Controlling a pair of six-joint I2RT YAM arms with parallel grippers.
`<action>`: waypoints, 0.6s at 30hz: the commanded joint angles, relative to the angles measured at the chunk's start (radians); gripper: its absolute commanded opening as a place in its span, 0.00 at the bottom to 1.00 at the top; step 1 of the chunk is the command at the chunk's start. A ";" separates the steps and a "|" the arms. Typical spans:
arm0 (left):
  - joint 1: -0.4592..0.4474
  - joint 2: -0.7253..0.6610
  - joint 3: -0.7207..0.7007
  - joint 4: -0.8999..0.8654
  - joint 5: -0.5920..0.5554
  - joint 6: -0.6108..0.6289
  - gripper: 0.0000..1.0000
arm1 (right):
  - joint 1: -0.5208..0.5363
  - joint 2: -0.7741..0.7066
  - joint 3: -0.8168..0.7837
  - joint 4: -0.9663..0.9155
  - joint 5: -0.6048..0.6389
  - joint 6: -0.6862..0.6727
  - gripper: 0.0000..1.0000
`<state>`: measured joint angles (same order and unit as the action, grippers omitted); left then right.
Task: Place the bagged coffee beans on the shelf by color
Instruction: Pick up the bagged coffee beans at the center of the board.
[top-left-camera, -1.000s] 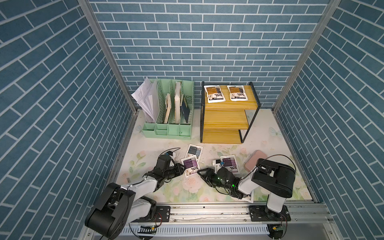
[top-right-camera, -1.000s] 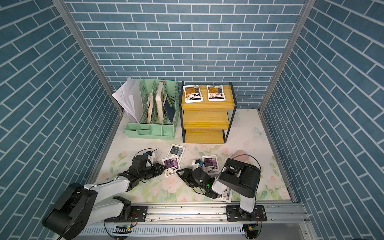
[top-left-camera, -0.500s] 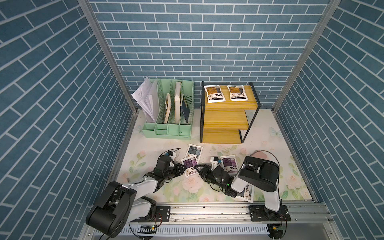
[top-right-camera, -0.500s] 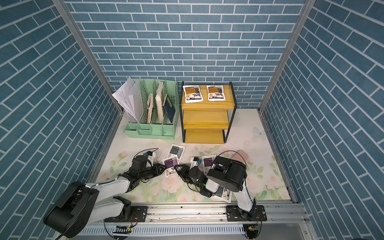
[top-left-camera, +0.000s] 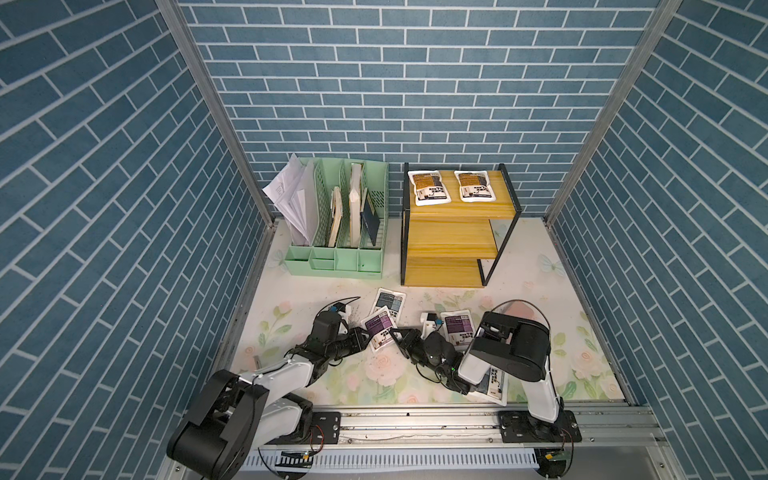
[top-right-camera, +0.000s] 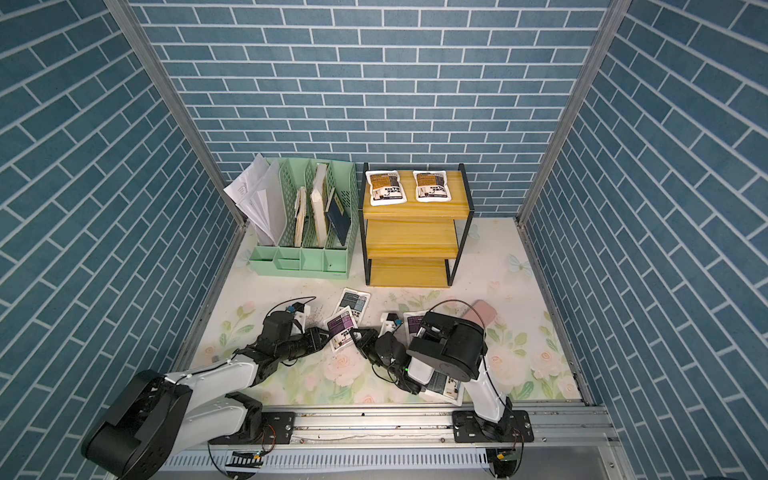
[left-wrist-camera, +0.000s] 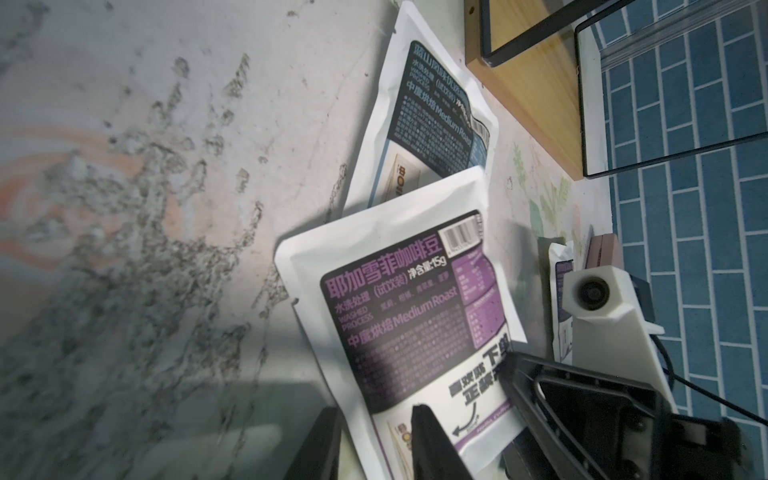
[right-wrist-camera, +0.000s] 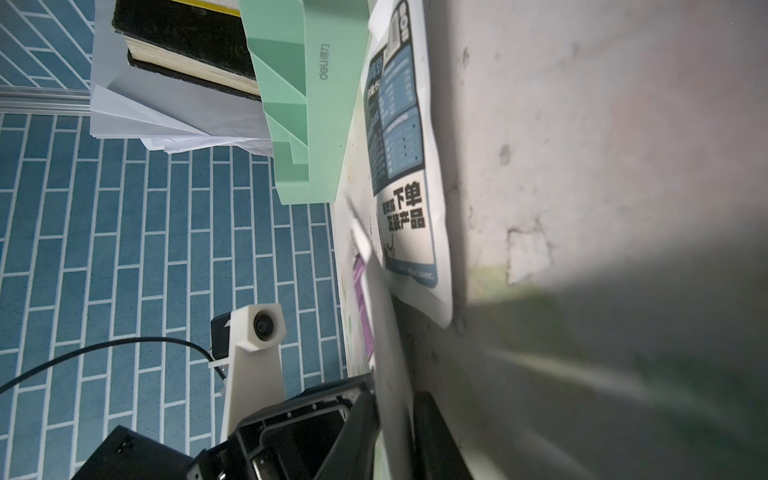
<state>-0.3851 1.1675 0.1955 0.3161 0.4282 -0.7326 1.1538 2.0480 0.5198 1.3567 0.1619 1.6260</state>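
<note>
Tools at two sides of purple pouch (top-left-camera: 379, 329): left tool (top-left-camera: 361, 337) open at its left edge, right tool (top-left-camera: 397, 335) clamped on a side corner. It sits tilted above the counter (top-left-camera: 374, 378), top edge overlapping grey-blue pouch (top-left-camera: 389, 302). Flat, white, dark text, barcode, purple panel.

— What's different from a second ago?
— The right gripper (top-left-camera: 398, 336) has come in to the purple pouch (top-left-camera: 380, 328). It lay just short of it before, jaws spread.
— And now?
— The jaws have narrowed onto the pouch's edge facing the right arm (top-left-camera: 511, 353).
— Anything else?
— That arm has pivoted toward the pouch. In a top view it now covers most of the pink case (top-left-camera: 524, 309).
</note>
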 joint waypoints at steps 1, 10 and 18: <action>-0.004 -0.031 0.010 -0.062 -0.014 0.008 0.36 | 0.006 -0.025 -0.012 0.032 0.015 0.012 0.19; -0.004 -0.192 0.082 -0.257 -0.068 0.026 0.58 | 0.006 -0.087 -0.047 0.021 0.025 -0.014 0.15; 0.002 -0.405 0.253 -0.531 -0.244 0.071 0.69 | 0.006 -0.311 -0.112 -0.097 0.037 -0.109 0.13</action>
<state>-0.3847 0.7864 0.4156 -0.0807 0.2630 -0.6914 1.1538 1.8156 0.4335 1.2987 0.1764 1.5837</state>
